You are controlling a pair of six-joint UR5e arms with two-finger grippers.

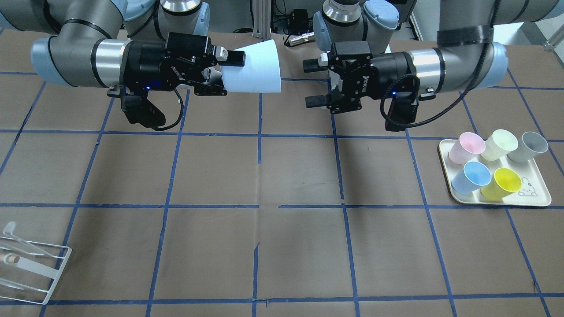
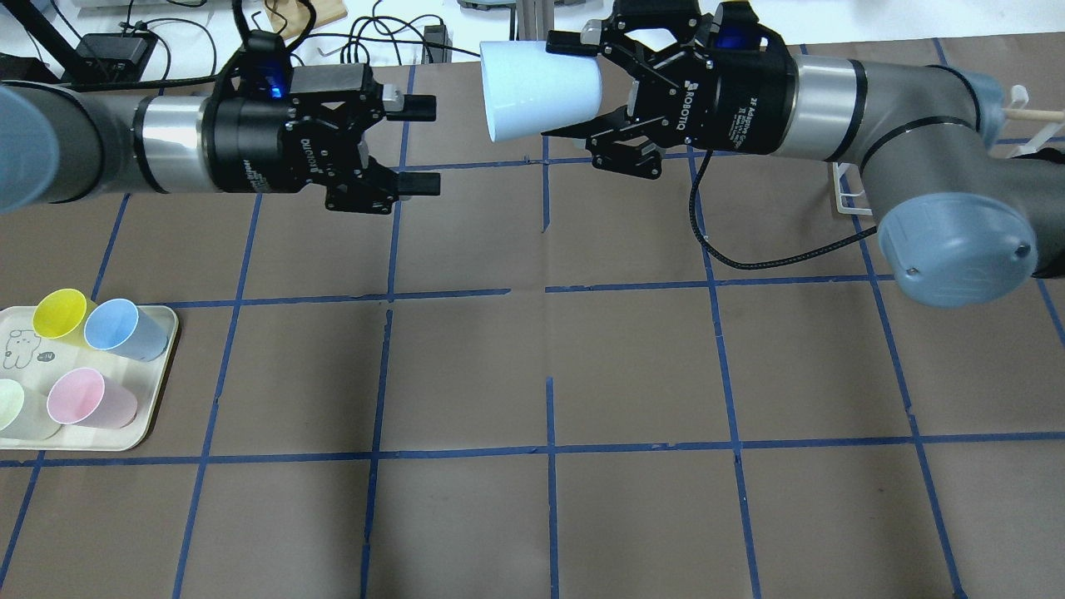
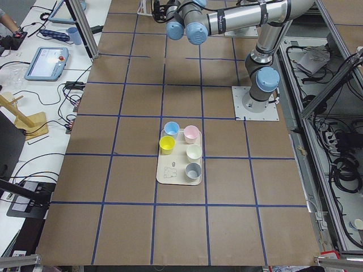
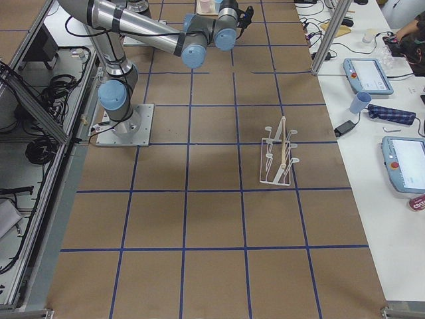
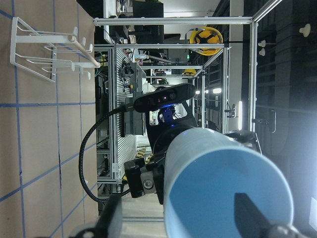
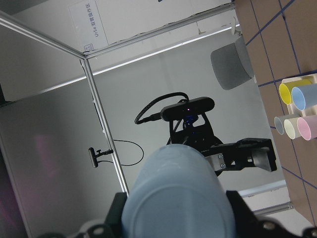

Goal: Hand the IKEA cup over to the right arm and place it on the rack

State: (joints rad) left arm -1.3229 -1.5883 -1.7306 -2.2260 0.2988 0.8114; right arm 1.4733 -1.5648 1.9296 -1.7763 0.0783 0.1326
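The IKEA cup (image 1: pixel 255 68), pale greyish blue, lies on its side in the air, held at its narrow end by my right gripper (image 1: pixel 227 74), which is shut on it. In the overhead view the cup (image 2: pixel 541 91) has its open mouth towards my left gripper (image 2: pixel 428 146). My left gripper (image 1: pixel 309 83) is open and empty, level with the cup, a short gap away from its rim. The left wrist view looks into the cup's mouth (image 5: pixel 228 193). The white wire rack (image 1: pixel 31 268) stands well in from the table's corners on my right side and also shows in the exterior right view (image 4: pixel 279 156).
A cream tray (image 1: pixel 542 193) on my left side holds a pink cup (image 1: pixel 467 146), a pale yellow-green cup (image 1: pixel 500 143), a grey cup (image 1: pixel 528 146), a sky-blue cup (image 1: pixel 472 177) and a yellow cup (image 1: pixel 502 182). Brown paper with blue tape lines covers the table.
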